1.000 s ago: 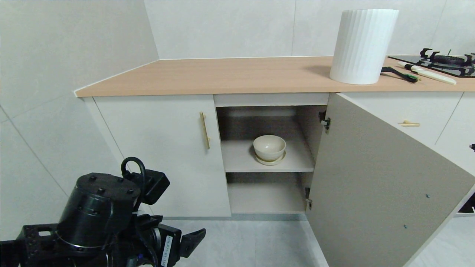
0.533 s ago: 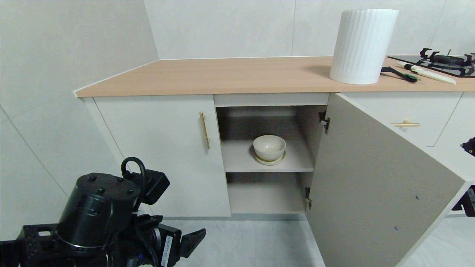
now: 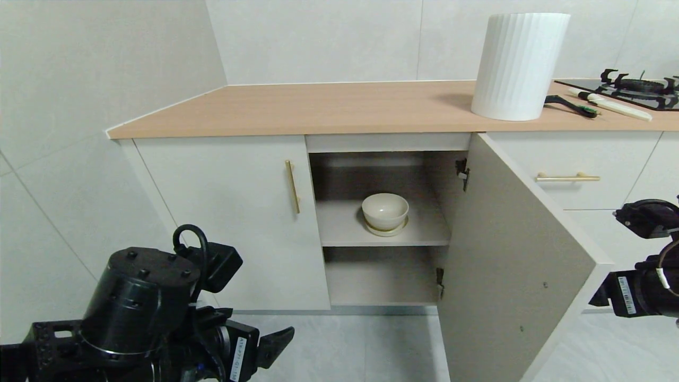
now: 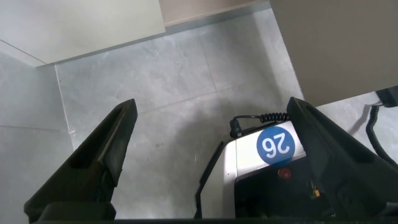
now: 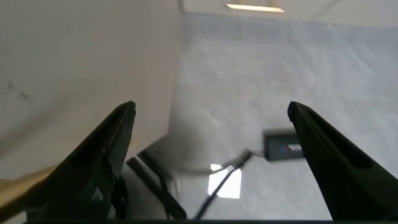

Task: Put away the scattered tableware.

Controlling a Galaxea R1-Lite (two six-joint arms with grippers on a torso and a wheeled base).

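The bowl (image 3: 385, 211) is set on the shelf (image 3: 345, 228) at 12 o'clock. The door (image 3: 509, 254), at 3 o'clock, has been swung partway shut, so stowing seems done. The left gripper (image 4: 211, 155) and right gripper (image 5: 211, 162) are held wide open, empty.

A wooden countertop (image 3: 318, 109) is carrying a tall white ribbed canister (image 3: 517, 66). Just to the right of the canister, a black-handled tool (image 3: 572, 105) and a cream knife (image 3: 610, 104) are lying. Below the canister and to its left, a cabinet shelf (image 3: 342, 225) is holding a plate (image 3: 386, 230) with a bowl (image 3: 385, 210) sitting on it.
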